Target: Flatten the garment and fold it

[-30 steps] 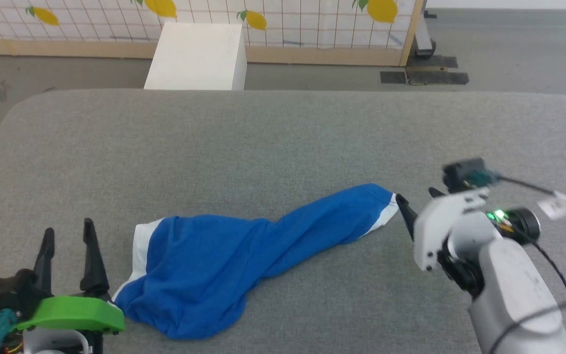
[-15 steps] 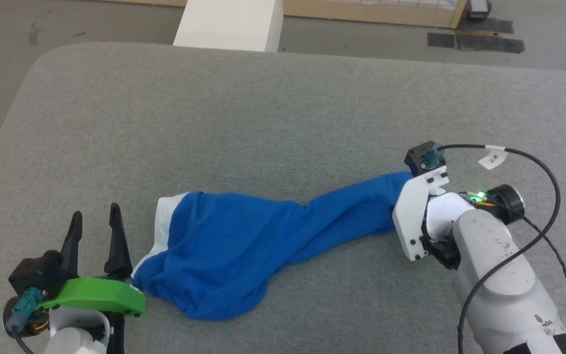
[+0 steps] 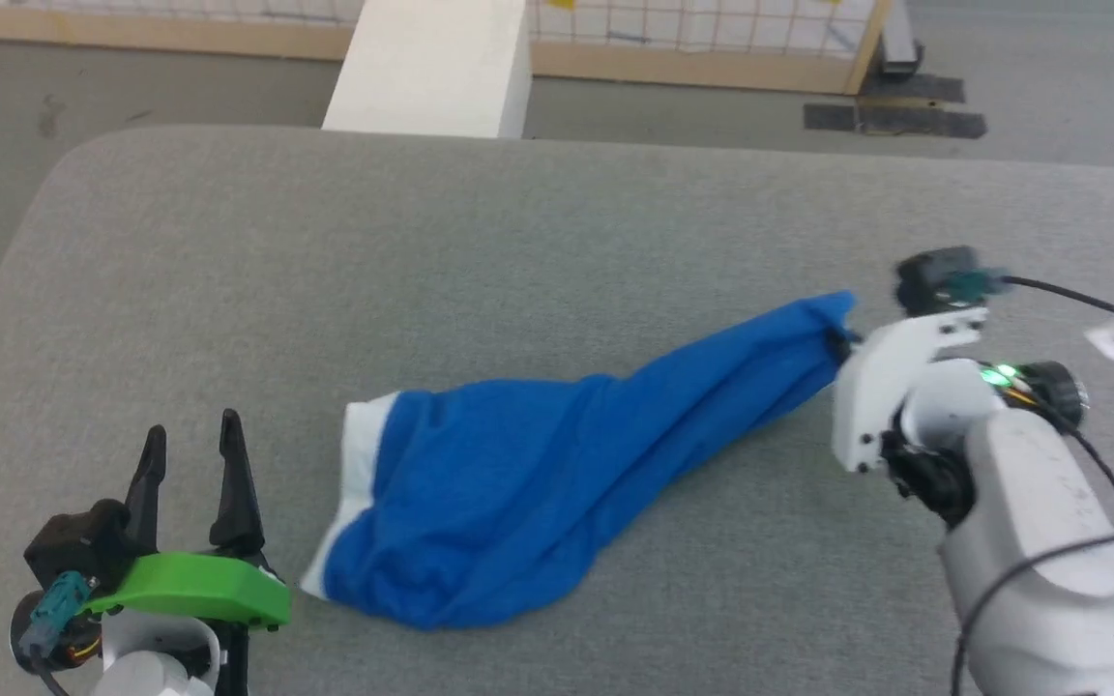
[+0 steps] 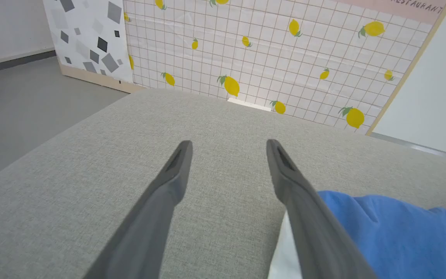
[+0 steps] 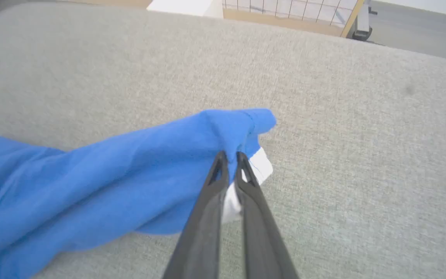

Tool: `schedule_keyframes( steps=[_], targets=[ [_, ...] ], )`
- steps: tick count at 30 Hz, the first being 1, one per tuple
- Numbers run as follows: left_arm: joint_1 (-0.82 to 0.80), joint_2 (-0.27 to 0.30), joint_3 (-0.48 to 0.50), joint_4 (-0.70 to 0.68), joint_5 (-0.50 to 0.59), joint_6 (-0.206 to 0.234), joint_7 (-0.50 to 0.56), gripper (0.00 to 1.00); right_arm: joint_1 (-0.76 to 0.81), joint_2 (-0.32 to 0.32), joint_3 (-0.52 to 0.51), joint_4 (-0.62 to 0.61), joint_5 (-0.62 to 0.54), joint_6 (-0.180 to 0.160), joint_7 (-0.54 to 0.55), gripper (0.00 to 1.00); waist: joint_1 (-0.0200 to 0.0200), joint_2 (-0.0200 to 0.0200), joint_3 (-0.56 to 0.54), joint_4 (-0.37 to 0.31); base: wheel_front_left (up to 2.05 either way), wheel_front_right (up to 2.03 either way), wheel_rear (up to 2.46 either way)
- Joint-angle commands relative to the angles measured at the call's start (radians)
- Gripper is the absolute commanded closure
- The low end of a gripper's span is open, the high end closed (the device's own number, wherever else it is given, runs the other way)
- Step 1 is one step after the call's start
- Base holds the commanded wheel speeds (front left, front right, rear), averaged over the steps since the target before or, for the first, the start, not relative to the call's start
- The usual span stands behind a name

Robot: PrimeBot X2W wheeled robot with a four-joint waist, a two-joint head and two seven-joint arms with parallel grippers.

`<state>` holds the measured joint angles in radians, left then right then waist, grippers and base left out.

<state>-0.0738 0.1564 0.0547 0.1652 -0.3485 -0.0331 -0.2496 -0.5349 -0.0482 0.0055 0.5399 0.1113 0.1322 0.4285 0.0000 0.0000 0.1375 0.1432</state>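
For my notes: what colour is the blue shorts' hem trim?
White hem trim on the soft royal-blue fabric shorts; head view shows it best.

Lemon-print screen (image 4: 269, 50), white box (image 3: 431, 68), grey floor (image 3: 180, 92)

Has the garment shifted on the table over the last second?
Yes. The garment slid rightward: its white hem, earlier in line with the white box's left edge, now lies right of it. The right gripper grips its other end.
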Motion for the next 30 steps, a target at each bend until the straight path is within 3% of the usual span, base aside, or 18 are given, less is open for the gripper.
schedule_keyframes(
  steps=[1, 6, 10, 15, 18, 19, 20, 21, 25, 30],
  targets=[
    [0.012, -0.002, -0.001, -0.005, 0.006, 0.007, -0.004, 0.00, 0.049, -0.002, -0.040, -0.045, -0.003, -0.002, -0.016, 1.00, 0.0000, 0.0000, -0.051, -0.052, 0.00, 0.00, 0.00],
    [0.036, -0.005, -0.009, -0.016, 0.003, 0.015, 0.012, 0.00, 0.227, -0.002, -0.215, -0.307, -0.037, -0.002, 0.001, 1.00, 0.0000, 0.0000, -0.082, -0.102, 0.00, 0.00, 0.00],
    [0.053, -0.008, -0.017, -0.019, 0.000, 0.018, 0.026, 0.00, 0.442, -0.002, -0.316, -0.517, 0.034, -0.002, 0.108, 1.00, 0.0000, 0.0000, -0.097, -0.141, 0.00, 0.00, 0.00],
    [0.067, -0.013, -0.020, -0.020, -0.012, 0.023, 0.043, 0.00, 0.732, -0.002, -0.231, -0.600, 0.202, -0.002, 0.294, 1.00, 0.0000, 0.0000, -0.102, -0.191, 0.00, 0.00, 0.00],
    [0.070, -0.015, -0.023, -0.020, -0.021, 0.024, 0.056, 0.00, 0.779, -0.002, -0.183, -0.591, 0.255, -0.002, 0.299, 1.00, 0.0000, 0.0000, -0.103, -0.215, 0.00, 0.00, 0.00],
    [0.071, -0.017, -0.027, -0.018, -0.023, 0.024, 0.066, 0.00, 0.776, -0.002, -0.161, -0.591, 0.261, -0.002, 0.281, 0.81, 0.0000, 0.0000, -0.105, -0.222, 0.00, 0.00, 0.00],
    [0.072, -0.018, -0.033, -0.015, -0.025, 0.023, 0.077, 0.00, 0.771, -0.002, -0.157, -0.589, 0.268, -0.002, 0.262, 0.09, 0.0000, 0.0000, -0.107, -0.224, 0.00, 0.00, 0.00],
    [0.071, -0.023, -0.043, -0.011, -0.030, 0.018, 0.093, 0.00, 0.757, -0.002, -0.162, -0.590, 0.274, -0.002, 0.230, 0.00, 0.0000, 0.0000, -0.109, -0.226, 0.00, 0.00, 0.00],
    [0.055, -0.052, -0.082, 0.015, -0.078, 0.013, 0.210, 0.00, 0.678, -0.002, -0.264, -0.604, 0.246, -0.002, 0.057, 0.00, 0.0000, 0.0000, -0.117, -0.224, 0.00, 0.00, 0.00],
    [0.009, -0.082, -0.166, 0.050, -0.175, 0.023, 0.514, 0.00, 0.588, -0.002, -0.338, -0.598, 0.191, -0.002, -0.033, 0.00, 0.0000, 0.0000, -0.115, -0.217, 0.00, 0.00, 0.00]
  ],
)
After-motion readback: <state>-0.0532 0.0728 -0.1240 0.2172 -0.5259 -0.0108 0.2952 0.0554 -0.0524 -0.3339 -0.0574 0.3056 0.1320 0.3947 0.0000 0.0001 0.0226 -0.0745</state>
